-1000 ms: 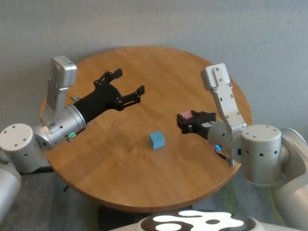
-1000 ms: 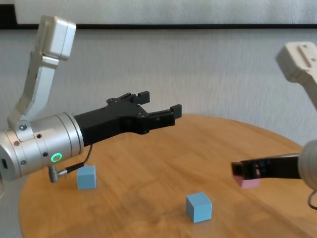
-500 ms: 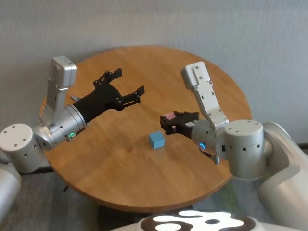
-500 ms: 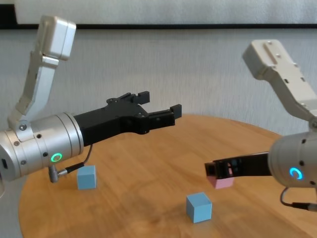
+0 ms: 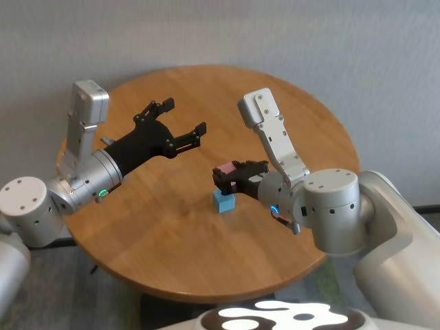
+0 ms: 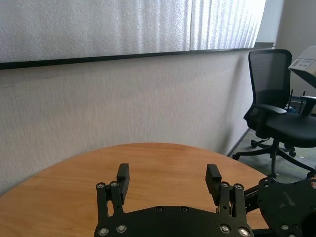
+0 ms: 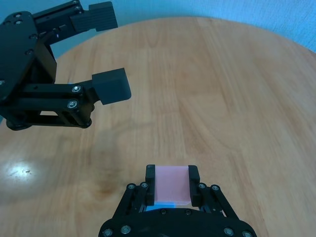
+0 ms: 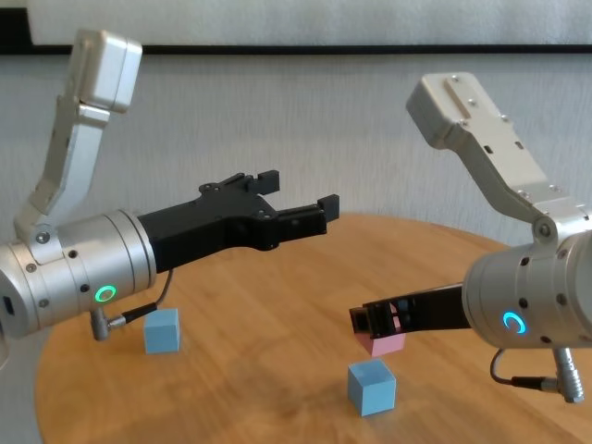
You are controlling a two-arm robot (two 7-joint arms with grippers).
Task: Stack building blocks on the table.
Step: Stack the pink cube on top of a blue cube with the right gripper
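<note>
1. The right gripper (image 8: 370, 321) is clamped on the pink block (image 8: 386, 339), one finger on each side of it, as the right wrist view shows (image 7: 171, 183).
2. It holds the pink block in the air just above a blue block (image 8: 372, 387) that lies near the middle of the table (image 5: 172, 234); the chest view shows a gap between the two, so they are apart.
3. In the head view the pink block (image 5: 226, 170) sits over the blue block (image 5: 223, 201), covering part of it.
4. A second blue block (image 8: 162, 330) lies on the table on the robot's left, under the left forearm and well apart from the other two.
5. The left gripper (image 5: 180, 122) hangs over the table's left half with its fingers spread wide and nothing between them; the left wrist view shows the same (image 6: 168, 180).
</note>
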